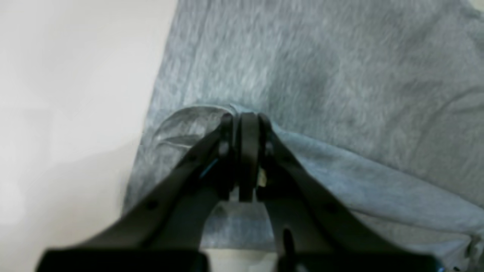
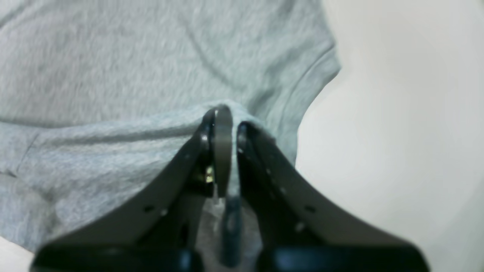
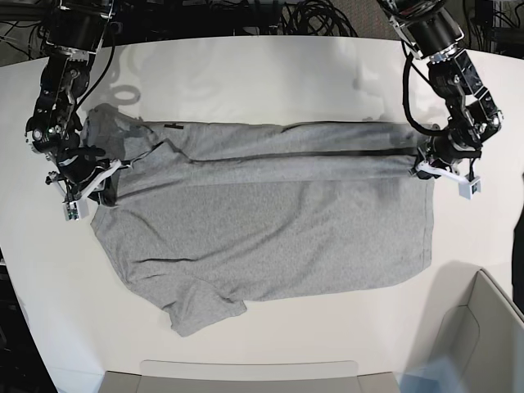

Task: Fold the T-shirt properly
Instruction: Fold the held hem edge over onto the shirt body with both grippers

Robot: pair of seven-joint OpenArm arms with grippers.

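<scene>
The grey T-shirt (image 3: 270, 229) lies spread on the white table (image 3: 262, 74), collar end toward the base view's left. Its far long edge is folded over toward the middle as a band. My left gripper (image 3: 424, 166), on that view's right, is shut on the hem end of this fold. Seen from the left wrist, the left gripper (image 1: 245, 119) pinches a ridge of the T-shirt (image 1: 340, 75). My right gripper (image 3: 100, 176), on the base view's left, is shut on the fold's shoulder end. In the right wrist view the right gripper (image 2: 226, 117) clamps the T-shirt (image 2: 113, 56) beside a sleeve.
The near sleeve (image 3: 205, 307) lies crumpled toward the table's front edge. A light-grey bin (image 3: 483, 344) stands at the front right corner, and a flat pale panel (image 3: 246, 378) runs along the front. Black cables (image 3: 311, 16) pile up behind the table.
</scene>
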